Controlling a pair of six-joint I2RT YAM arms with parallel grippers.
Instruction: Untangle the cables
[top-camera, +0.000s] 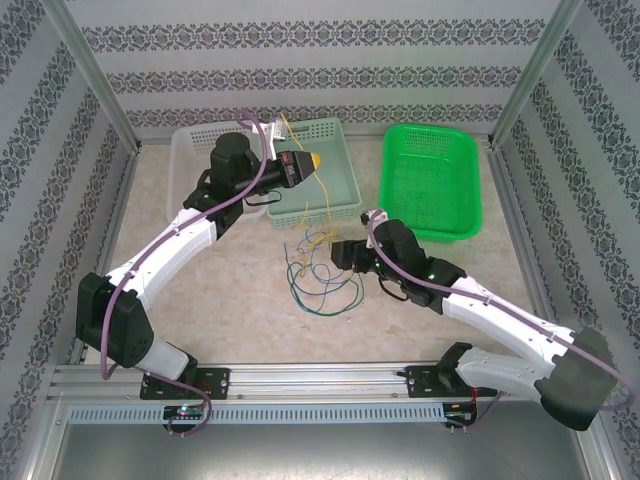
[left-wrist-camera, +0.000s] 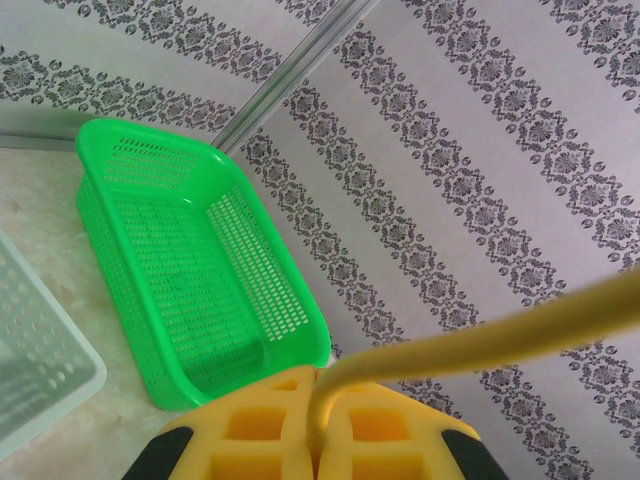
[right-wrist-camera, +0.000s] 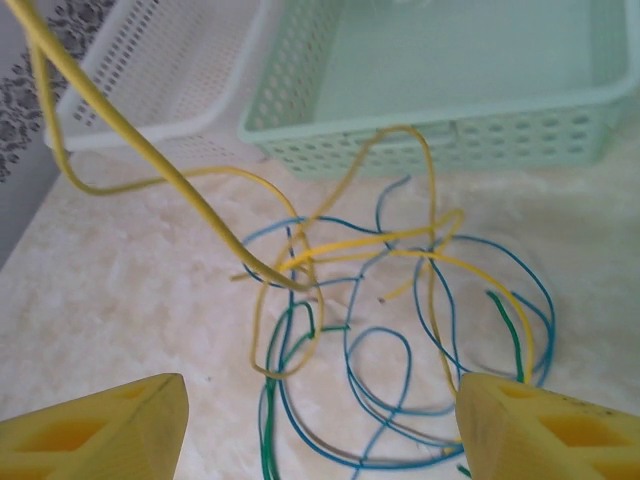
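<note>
The cables (top-camera: 320, 270) lie as a loose tangle of thin yellow, green and blue strands on the table's middle, just in front of the mint basket (top-camera: 345, 200). My left gripper (top-camera: 314, 160) is raised over that basket, shut on a yellow cable (left-wrist-camera: 470, 345) that runs out from between its fingers (left-wrist-camera: 260, 425). This strand hangs down to the tangle (right-wrist-camera: 400, 320). My right gripper (right-wrist-camera: 320, 440) hovers low at the tangle's near right side, jaws wide apart with nothing between them. The raised yellow cable (right-wrist-camera: 130, 130) slants up to the left.
The mint basket (right-wrist-camera: 450, 140) and a white basket (top-camera: 192, 150) stand at the back left. A bright green basket (top-camera: 430, 185) stands at the back right. Patterned walls and metal posts close in the table on three sides.
</note>
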